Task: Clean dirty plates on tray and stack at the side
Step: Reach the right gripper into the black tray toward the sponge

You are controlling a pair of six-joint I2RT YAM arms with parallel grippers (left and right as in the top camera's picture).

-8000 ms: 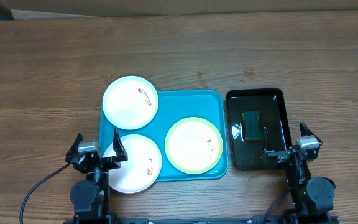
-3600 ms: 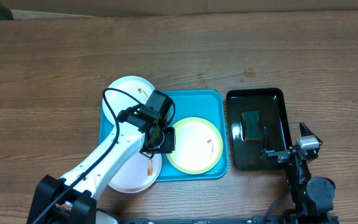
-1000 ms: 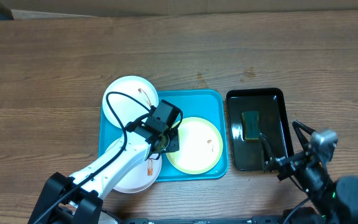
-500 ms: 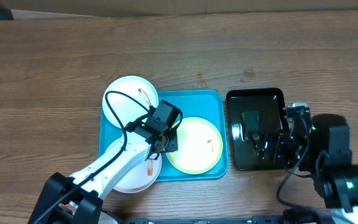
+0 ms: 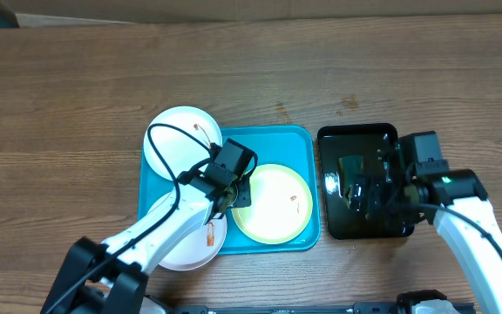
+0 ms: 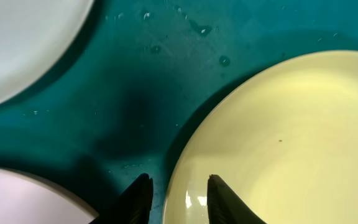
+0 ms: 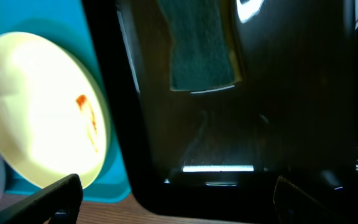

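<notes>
On the wooden table [image 5: 77,87], left jaws straddle the yellow-rimmed plate's edge; right jaws gape over black tray [image 5: 342,227]

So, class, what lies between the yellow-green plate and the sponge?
In the right wrist view, only the turquoise tray's rim and the black tray's wall separate the plate from the sponge.

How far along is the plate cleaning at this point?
Done: nothing; both white plates and the yellow-green plate show smears, none stacked. In hand: left gripper straddles that plate's rim on the blue tray, while the open right gripper hangs over the black tray beside the sponge. Left: wiping every plate and stacking them.
</notes>
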